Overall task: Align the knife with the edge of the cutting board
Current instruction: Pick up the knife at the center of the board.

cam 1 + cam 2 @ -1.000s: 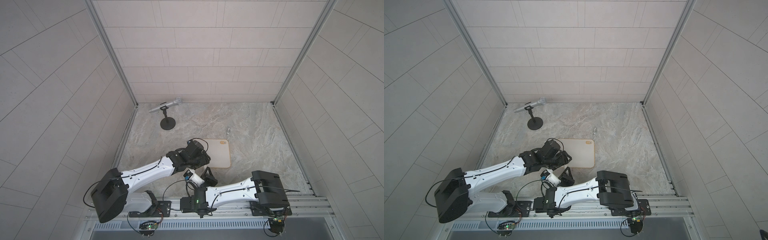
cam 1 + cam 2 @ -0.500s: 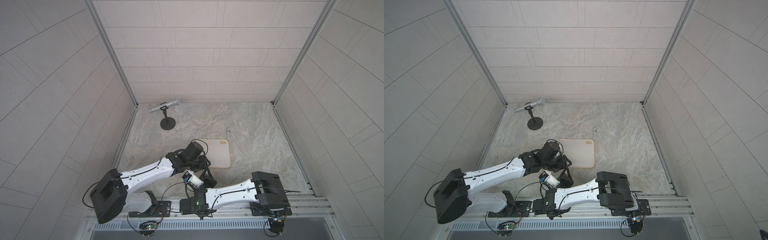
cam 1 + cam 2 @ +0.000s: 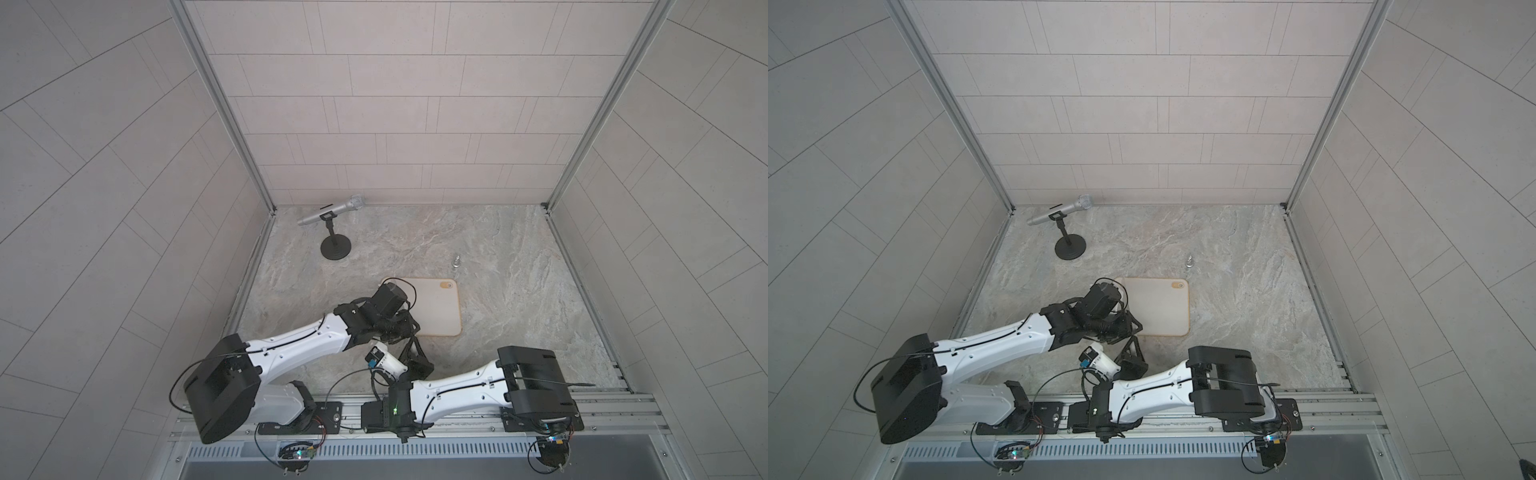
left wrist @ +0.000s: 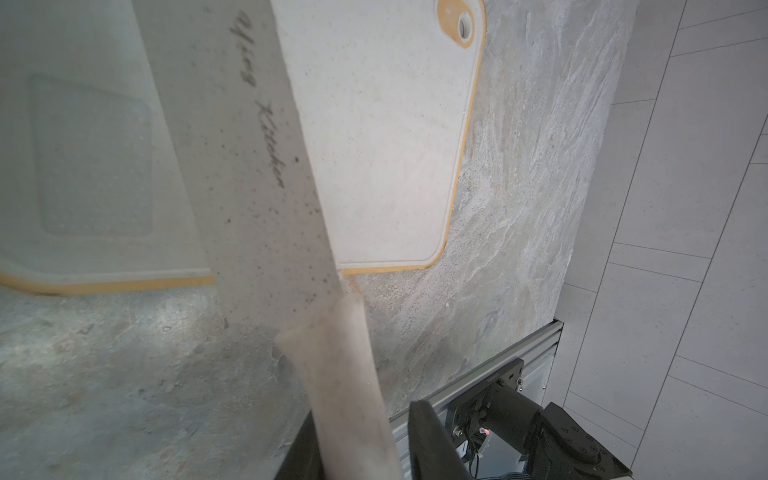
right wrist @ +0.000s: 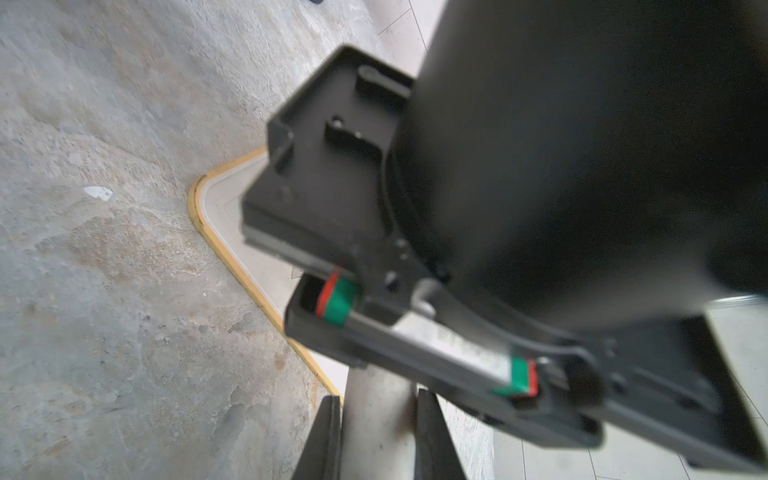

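The knife (image 4: 249,166) has its blade over the board (image 4: 386,145), lettered side up, crossing the board's near rim. Its handle sticks out past that rim over the counter (image 4: 519,187). Whether the blade rests on the board or hangs just above it, I cannot tell. Against the board's sides it looks askew, so I'd judge the aligning not done. In both top views the knife is hidden under the left arm, and only the right part of the board (image 3: 438,307) (image 3: 1163,307) shows bare.

The right gripper (image 5: 378,397) is clamped on the handle, jaws tight against both its sides. The left gripper (image 4: 361,411) straddles the handle nearer the blade. Its jaws are a little apart, with a sliver of daylight on one side, so there is no firm pinch.

Well beyond the board's far left corner stands a microphone (image 3: 332,210). A small metal bit (image 3: 456,261) sits just past the far right corner.

With both grippers crowded on one short handle, the jaws could knock together. If the left pinches off-axis while the right holds fast, the two would twist against each other and the knife could pivot or spring out. If the right lets go before the left bites, the handle could drop. The board looks loose on the counter, and a dragged blade could shove it.
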`<move>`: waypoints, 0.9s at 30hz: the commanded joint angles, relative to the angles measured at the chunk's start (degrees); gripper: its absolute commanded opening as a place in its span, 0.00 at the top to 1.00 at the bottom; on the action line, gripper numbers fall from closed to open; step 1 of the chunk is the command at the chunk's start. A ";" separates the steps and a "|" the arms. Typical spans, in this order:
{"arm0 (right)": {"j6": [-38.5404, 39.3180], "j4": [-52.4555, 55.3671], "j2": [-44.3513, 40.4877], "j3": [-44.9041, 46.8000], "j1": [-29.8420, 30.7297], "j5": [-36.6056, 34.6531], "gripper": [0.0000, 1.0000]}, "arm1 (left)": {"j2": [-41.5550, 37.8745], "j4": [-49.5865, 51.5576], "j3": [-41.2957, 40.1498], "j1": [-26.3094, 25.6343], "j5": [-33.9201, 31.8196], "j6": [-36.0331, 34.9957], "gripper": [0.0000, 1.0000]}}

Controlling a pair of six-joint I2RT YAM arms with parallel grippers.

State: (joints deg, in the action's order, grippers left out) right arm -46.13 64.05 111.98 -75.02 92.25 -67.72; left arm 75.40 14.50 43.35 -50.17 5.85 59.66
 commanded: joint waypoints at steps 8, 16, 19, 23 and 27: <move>0.38 -6.30 -1.27 3.73 1.64 0.51 1.00 | -0.28 -5.20 -5.64 -0.37 -0.17 -5.76 1.00; 2.02 -12.96 -3.56 8.20 2.04 2.49 0.88 | 0.03 -9.13 -8.11 -0.06 -1.02 -7.38 1.00; 2.18 -14.65 -3.95 9.57 1.98 2.98 0.88 | 0.81 -10.51 -9.01 0.13 -1.20 -7.45 1.00; 1.61 -15.64 -4.12 10.70 1.98 3.13 0.91 | 1.70 -11.97 -10.41 0.70 -1.11 -7.41 1.00; 0.50 -16.14 -4.65 12.01 2.05 3.12 1.00 | 1.13 -13.93 -12.17 1.65 -0.48 -7.12 1.00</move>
State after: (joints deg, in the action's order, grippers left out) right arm -45.69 47.40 109.91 -63.92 93.80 -70.63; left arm 75.42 -0.27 34.13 -49.45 6.35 59.64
